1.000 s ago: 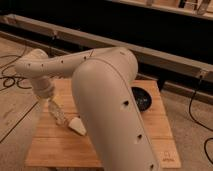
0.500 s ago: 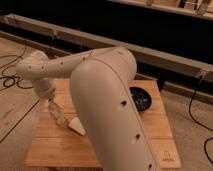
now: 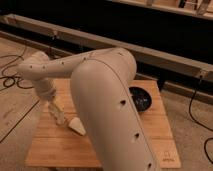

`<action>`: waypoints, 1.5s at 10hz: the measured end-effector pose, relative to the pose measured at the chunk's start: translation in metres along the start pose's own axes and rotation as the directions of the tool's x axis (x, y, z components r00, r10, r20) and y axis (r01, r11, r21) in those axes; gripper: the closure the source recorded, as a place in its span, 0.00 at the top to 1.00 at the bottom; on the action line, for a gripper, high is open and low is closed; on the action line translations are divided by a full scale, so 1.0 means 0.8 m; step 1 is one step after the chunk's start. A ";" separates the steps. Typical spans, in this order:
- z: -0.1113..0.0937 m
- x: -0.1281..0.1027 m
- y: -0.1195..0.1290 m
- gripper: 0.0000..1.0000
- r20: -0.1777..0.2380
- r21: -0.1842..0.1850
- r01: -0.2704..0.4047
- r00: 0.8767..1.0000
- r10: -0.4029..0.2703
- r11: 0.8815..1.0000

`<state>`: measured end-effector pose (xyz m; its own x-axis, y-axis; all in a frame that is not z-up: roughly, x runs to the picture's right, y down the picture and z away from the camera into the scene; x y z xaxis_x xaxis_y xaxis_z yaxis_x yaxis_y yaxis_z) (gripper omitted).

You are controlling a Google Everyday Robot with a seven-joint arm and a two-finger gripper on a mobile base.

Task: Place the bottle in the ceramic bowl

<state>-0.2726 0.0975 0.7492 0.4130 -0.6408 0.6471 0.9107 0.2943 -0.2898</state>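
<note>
The dark glossy ceramic bowl (image 3: 141, 98) sits at the right back of the wooden table (image 3: 60, 147), half hidden behind my big pale arm (image 3: 107, 105). My gripper (image 3: 56, 111) hangs at the left of the table, pointing down. A slim clear bottle seems to stand right at the gripper's tip, but I cannot tell whether it is held. The bowl is far to the right of the gripper, on the other side of the arm.
A pale block-like object (image 3: 76, 126) lies on the table just right of the gripper. Cables (image 3: 10, 75) run over the floor at the left and at the right (image 3: 200, 115). A long metal rail (image 3: 150, 52) runs behind the table.
The gripper has sunk slightly and shifted a little to the right over the left part of the table. The bowl and the pale object have not moved.
</note>
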 end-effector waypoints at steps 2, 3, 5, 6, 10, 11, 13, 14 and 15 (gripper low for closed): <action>0.001 0.001 0.000 0.65 0.011 0.002 -0.008 1.000 0.008 1.000; 0.002 0.002 0.000 0.55 0.012 0.003 -0.011 1.000 0.011 1.000; 0.002 0.004 0.000 0.33 0.014 0.002 -0.011 1.000 0.011 1.000; 0.002 0.004 0.000 0.25 0.015 0.002 -0.009 1.000 0.009 1.000; -0.005 0.005 -0.002 0.15 0.022 0.018 -0.004 1.000 0.004 1.000; -0.009 0.005 -0.003 0.15 0.024 0.025 -0.004 1.000 0.003 1.000; -0.020 0.006 -0.004 0.15 0.031 0.045 0.003 1.000 -0.005 0.999; -0.028 0.006 -0.005 0.15 0.035 0.056 0.006 0.999 -0.008 0.998; -0.040 0.008 -0.003 0.15 0.040 0.074 0.006 0.999 -0.009 0.997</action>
<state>-0.2721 0.0699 0.7319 0.4046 -0.6145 0.6773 0.9103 0.3419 -0.2335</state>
